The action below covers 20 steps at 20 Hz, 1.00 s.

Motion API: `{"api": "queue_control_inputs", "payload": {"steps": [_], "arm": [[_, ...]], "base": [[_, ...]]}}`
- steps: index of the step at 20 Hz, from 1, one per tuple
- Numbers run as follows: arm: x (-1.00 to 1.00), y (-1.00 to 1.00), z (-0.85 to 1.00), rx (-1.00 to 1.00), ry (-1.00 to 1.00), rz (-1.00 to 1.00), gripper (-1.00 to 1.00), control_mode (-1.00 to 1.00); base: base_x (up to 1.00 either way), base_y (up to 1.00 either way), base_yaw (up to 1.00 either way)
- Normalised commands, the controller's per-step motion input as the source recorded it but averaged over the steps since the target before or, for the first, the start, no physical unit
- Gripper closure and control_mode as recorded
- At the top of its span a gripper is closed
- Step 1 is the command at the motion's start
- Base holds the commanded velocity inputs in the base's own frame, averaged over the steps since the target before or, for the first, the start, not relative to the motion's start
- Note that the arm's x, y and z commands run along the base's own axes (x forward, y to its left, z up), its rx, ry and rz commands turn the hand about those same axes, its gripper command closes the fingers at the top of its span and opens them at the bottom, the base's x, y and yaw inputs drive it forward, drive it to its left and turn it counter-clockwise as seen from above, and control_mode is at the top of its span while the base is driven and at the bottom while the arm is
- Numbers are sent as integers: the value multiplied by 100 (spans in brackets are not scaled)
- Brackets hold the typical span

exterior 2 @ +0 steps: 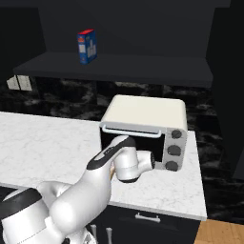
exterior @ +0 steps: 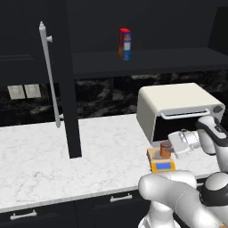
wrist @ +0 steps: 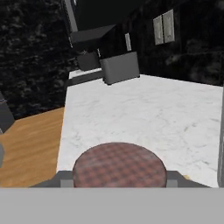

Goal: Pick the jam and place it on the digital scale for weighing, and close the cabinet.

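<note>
Clamped on the jam jar [exterior: 166, 149], the pincer [exterior: 171, 148] holds it on the digital scale [exterior: 160, 161] just beneath; releasing remains, and the cabinet door [exterior: 67, 80] stands open.

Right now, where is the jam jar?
In the left base view the jam jar stands on the digital scale at the counter's right end, just in front of the white toaster oven, with the gripper closed on it.

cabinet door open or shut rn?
Open. The cabinet door stands edge-on, swung out over the counter, leaving the shelf and red and blue box exposed.
</note>
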Motion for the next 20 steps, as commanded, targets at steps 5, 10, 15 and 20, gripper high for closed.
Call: {"api": "queue_control_inputs", "payload": {"steps": [5, 10, 15, 20], "arm": [[6, 1, -27, 0, 0, 0, 100, -100], [13, 1, -9, 0, -2, 0, 100, -100], [20, 5, -4, 0, 0, 0, 100, -100], [12, 14, -11, 0, 0, 0, 100, -100]], "base": [[0, 0, 0], [0, 0, 0], [0, 0, 0], [0, 0, 0]]}}
